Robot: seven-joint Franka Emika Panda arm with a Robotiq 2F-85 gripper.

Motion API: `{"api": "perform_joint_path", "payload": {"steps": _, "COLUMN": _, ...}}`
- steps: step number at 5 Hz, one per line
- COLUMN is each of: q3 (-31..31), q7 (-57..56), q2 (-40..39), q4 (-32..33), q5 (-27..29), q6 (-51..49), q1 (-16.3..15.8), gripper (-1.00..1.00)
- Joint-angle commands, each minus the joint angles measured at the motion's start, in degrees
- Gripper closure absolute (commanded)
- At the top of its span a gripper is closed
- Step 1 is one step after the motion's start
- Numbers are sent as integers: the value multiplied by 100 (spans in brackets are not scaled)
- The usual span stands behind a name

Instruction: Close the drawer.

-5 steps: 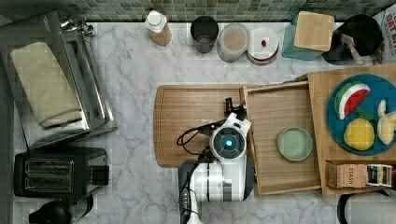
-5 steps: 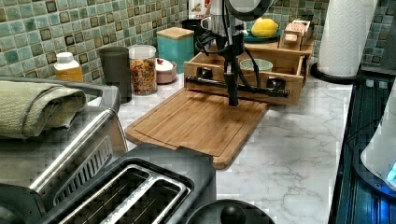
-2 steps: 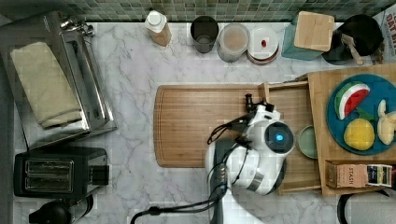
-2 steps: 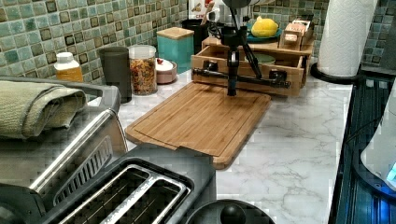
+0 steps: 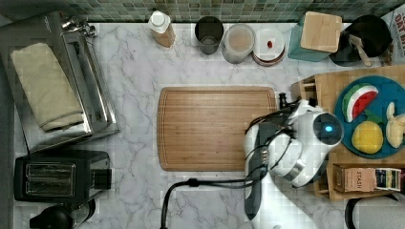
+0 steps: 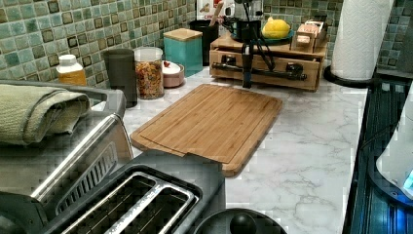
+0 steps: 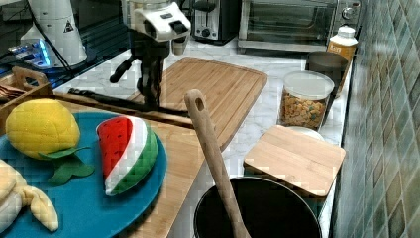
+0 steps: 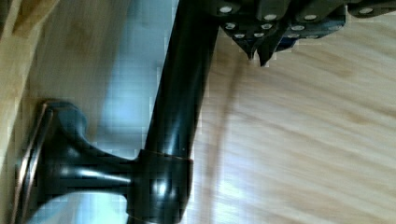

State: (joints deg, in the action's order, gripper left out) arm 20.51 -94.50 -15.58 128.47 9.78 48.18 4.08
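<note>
Standing at the drawer (image 6: 265, 66) front, hand (image 6: 247, 73), dark handle bar (image 6: 272, 73)

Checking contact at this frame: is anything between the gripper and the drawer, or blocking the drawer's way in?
Nothing visible. The gripper stands right at the dark handle bar on the drawer front. In the left view the front panel still stands out from the stand, so some travel remains. The cutting board lies on the counter in front, clear of the drawer.
</note>
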Motion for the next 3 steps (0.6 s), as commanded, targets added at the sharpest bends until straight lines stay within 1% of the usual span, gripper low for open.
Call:
{"api": "perform_joint_path", "payload": {"steps": 1, "q3": 662, "q7": -887, "q2": -254, "q4": -1643, "q5": -44, "q6": 471, "q1": 914, "gripper": 100}}
{"api": "perform_joint_path", "payload": {"steps": 2, "q3": 531, "q7": -1553, "q2": -161, "q4": -1585, "q5": 418, "q6": 269, "q1": 1115, "gripper": 100}}
{"api": "perform_joint_path", "payload": {"steps": 3, "q3": 505, "q7": -1539, "q2": -157, "q4": -1584, "q5": 405, "q6": 273, "q1": 1141, "gripper": 100}}
